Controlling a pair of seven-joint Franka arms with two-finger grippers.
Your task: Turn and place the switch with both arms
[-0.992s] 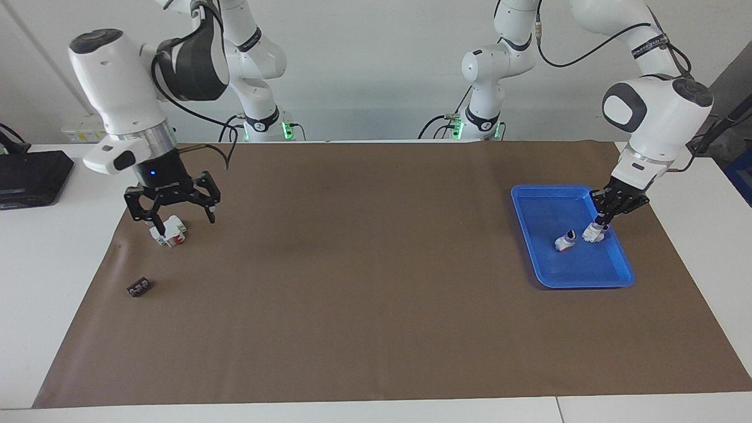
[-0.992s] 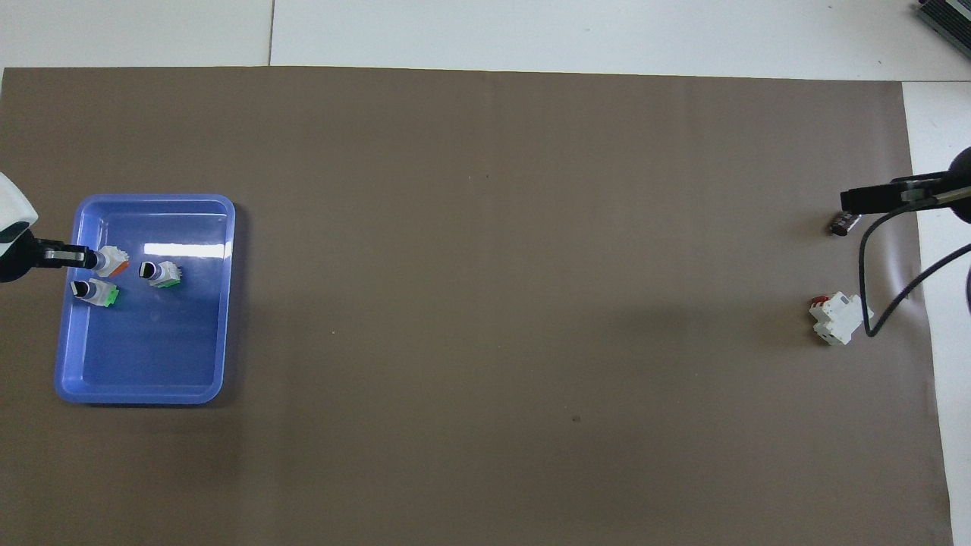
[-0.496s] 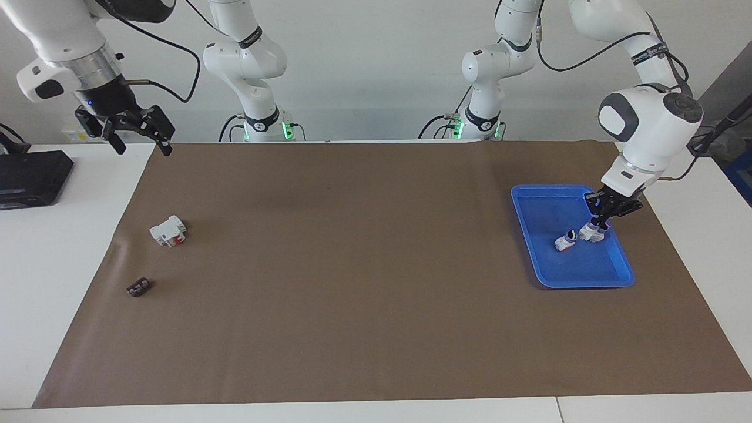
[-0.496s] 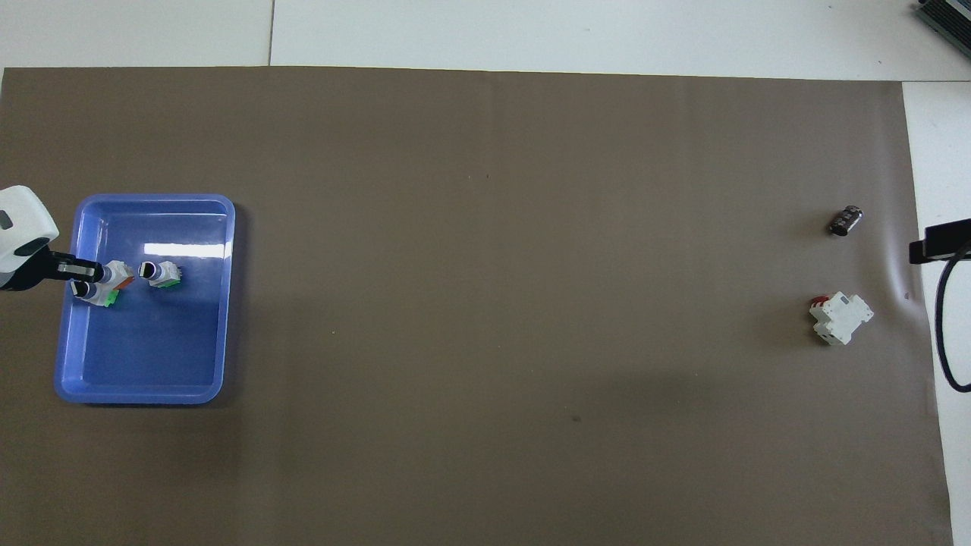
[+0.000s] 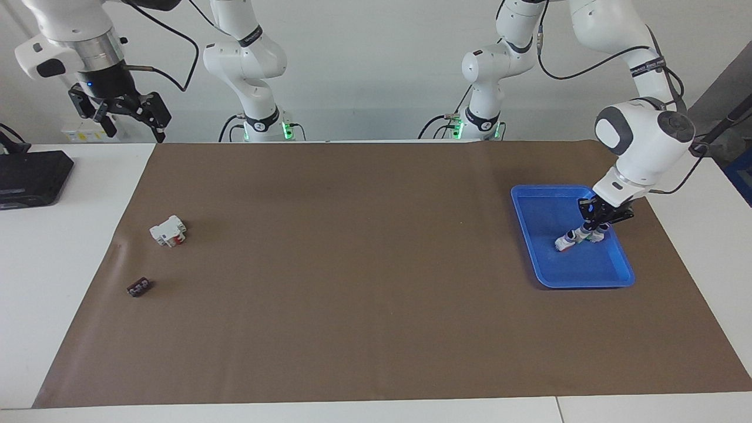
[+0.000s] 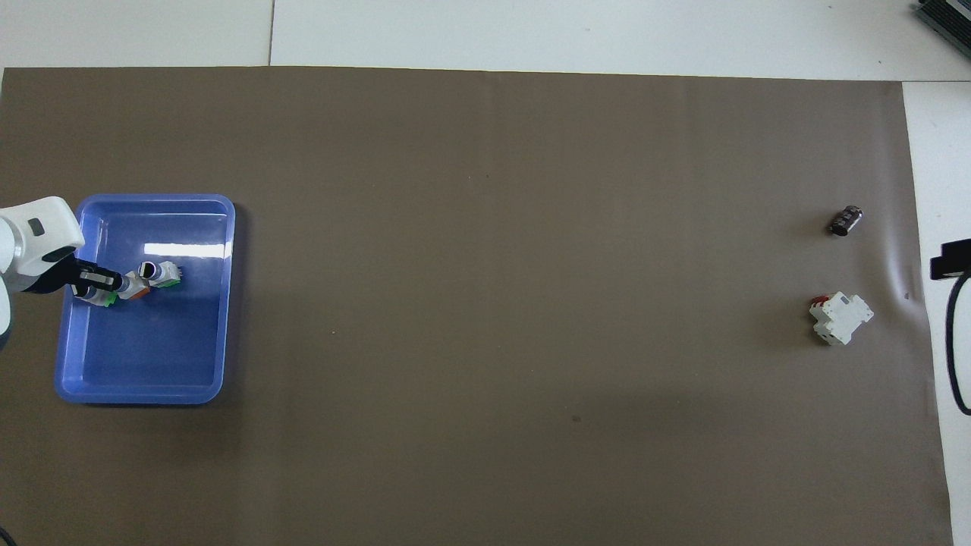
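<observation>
The switch (image 6: 137,288), white with an orange section, is inside the blue tray (image 6: 152,199) at the left arm's end of the table. My left gripper (image 6: 101,282) reaches into the tray and is shut on the switch's knob end. In the facing view the left gripper (image 5: 594,223) points down into the tray (image 5: 546,189), with the switch (image 5: 591,235) at its tips. Two similar switches with green parts (image 6: 161,274) (image 6: 105,299) lie right beside it. My right gripper (image 5: 126,117) is open and empty, raised high over the right arm's end of the table.
A larger white block with a red part (image 5: 167,231) (image 6: 838,318) and a small dark part (image 5: 138,287) (image 6: 844,221) lie on the brown mat toward the right arm's end. A black box (image 5: 29,176) sits on the white table there.
My right gripper rose still higher over the table's end. My left gripper lowered the orange switch toward the green switches.
</observation>
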